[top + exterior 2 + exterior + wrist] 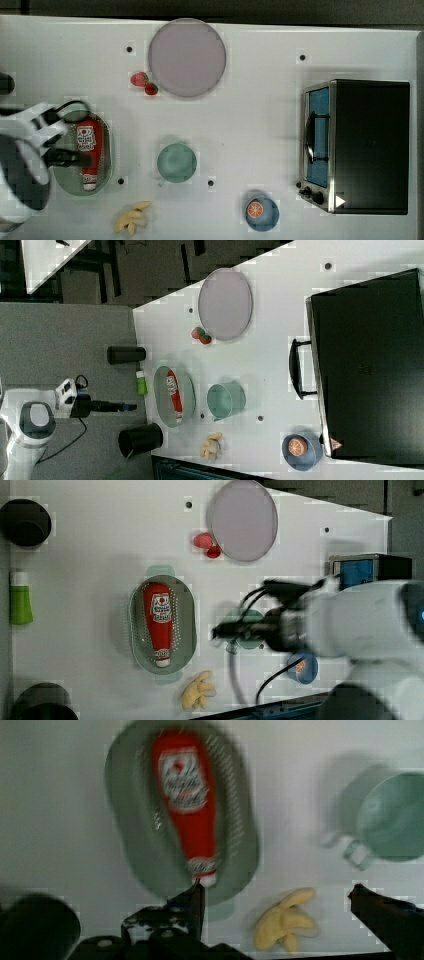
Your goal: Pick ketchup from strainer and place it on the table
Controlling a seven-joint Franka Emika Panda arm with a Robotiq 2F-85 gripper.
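The ketchup [90, 149], a slim red bottle with a white label and white cap, lies lengthwise in the pale green oval strainer [64, 180] near the top view's left edge of the white table [250, 125]. My gripper [82, 159] hangs above the strainer, open, with nothing between its fingers. In the left view the ketchup [159, 617] rests in the strainer [186, 630], and the gripper [217, 631] is well off the table. The wrist view shows the ketchup [192, 810] in the strainer [130, 845], with the gripper [277, 890] spread wide and one fingertip [197, 897] near the cap.
A teal cup [176, 162] stands at mid-table, with a banana bunch [131, 217] near the front edge. A purple plate [187, 56] and strawberries [144, 82] lie beyond. At the top view's right are a toaster oven [367, 145] and a blue bowl holding an orange [261, 212]. A green bottle [20, 602] lies nearby.
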